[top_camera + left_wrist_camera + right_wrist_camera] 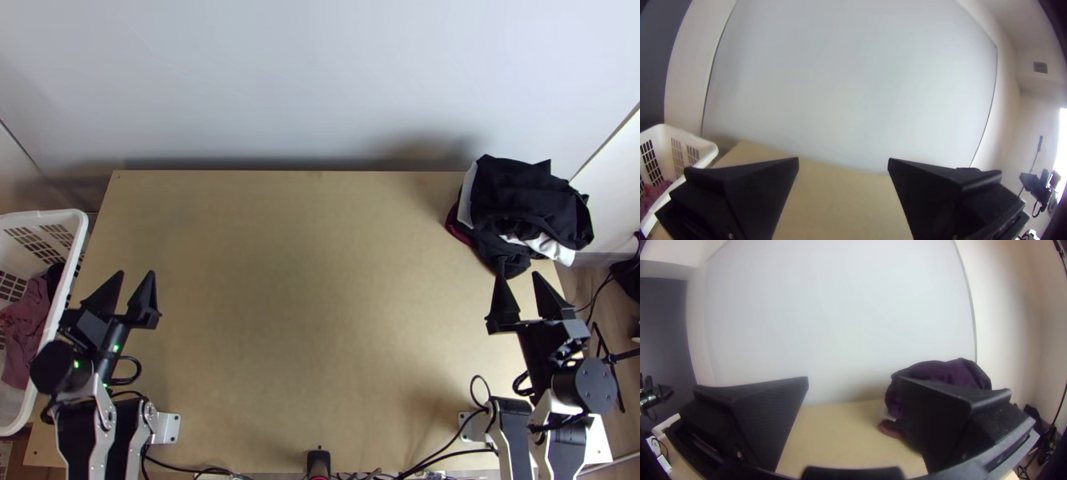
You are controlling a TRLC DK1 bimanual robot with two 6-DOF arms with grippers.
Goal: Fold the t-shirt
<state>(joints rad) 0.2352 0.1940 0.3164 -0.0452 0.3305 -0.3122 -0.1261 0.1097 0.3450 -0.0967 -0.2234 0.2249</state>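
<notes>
Left hand [136, 273], right hand [518, 274] both released — grab at heaped clothes [524, 196] could drag extras along, even off bench [304, 280].

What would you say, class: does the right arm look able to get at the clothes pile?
Probably yes: the right gripper is open and points toward the clothes pile, seemingly close by, with nothing visible standing between them.
</notes>
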